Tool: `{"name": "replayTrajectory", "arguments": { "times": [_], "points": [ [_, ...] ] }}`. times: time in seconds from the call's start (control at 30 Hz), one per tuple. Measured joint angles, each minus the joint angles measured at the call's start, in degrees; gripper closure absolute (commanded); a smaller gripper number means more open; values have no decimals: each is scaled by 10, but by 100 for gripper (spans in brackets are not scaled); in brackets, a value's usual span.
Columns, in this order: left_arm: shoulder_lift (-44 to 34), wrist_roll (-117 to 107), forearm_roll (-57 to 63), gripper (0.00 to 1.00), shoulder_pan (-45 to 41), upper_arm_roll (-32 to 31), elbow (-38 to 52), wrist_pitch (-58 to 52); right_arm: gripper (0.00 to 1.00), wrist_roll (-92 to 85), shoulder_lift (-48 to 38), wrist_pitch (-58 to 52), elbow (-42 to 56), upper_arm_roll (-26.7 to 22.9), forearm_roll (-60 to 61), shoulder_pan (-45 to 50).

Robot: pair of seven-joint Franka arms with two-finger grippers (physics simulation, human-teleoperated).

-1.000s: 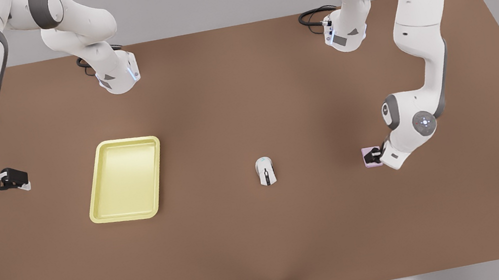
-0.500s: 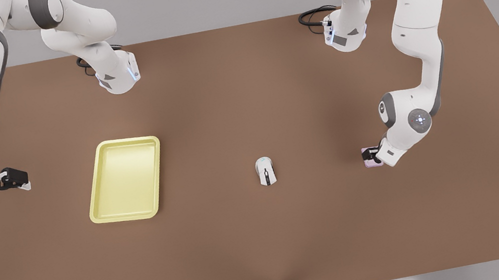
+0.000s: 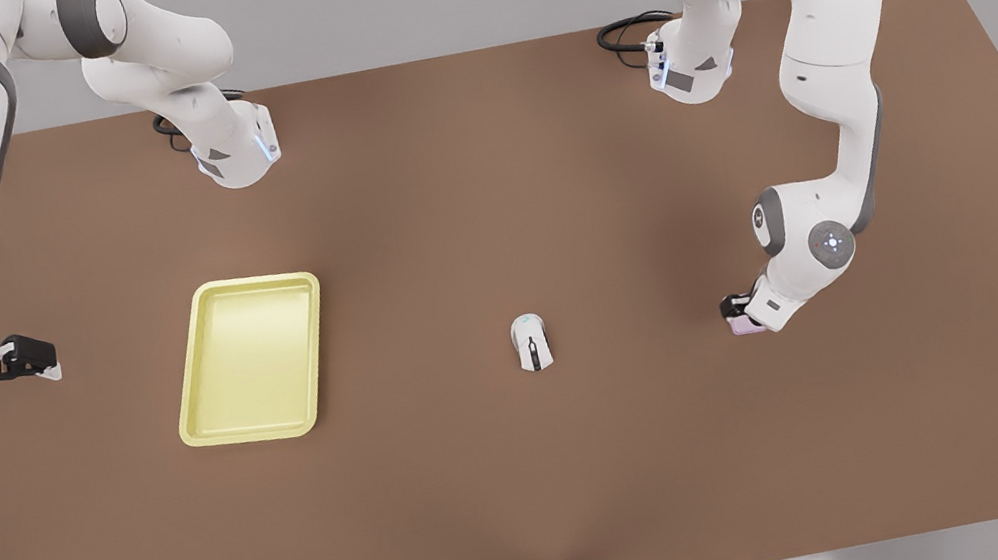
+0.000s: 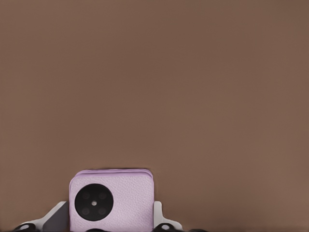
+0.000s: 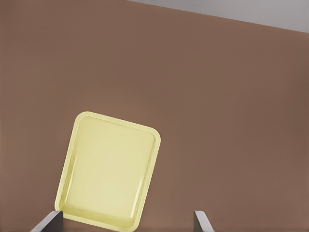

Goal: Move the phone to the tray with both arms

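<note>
While the phone [image 4: 112, 203], a pale pink slab with a black round lens cluster, lies flat on the counter [image 3: 532, 477], the left claw [image 3: 740, 313] straddles it, a finger [image 4: 165, 221] against each side, clenched on it. Since a second ago that arm's wrist has dropped lower over the phone. Well apart from the phone, past the white mouse [image 3: 531, 342], sits the yellow tray [image 3: 252, 358]. Beyond the tray the right claw [image 3: 26, 361] waits, fingers [image 5: 202, 223] spread.
</note>
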Motion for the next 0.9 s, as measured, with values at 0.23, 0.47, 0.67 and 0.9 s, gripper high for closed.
{"name": "replayTrajectory", "arguments": {
  "times": [0.23,0.47,0.67,0.9],
  "points": [
    [0,3,0,15,0,0,0,-2,0,-1,0,0,0,0,0,0],
    [3,4,1,19,-1,0,1,-2,0,-1,0,0,0,0,0,0],
    [-1,4,1,19,-1,0,6,-4,0,-1,2,6,0,0,0,0],
    [-17,-4,1,19,-37,-1,64,-40,0,-2,6,23,0,0,1,0]
  ]
}}
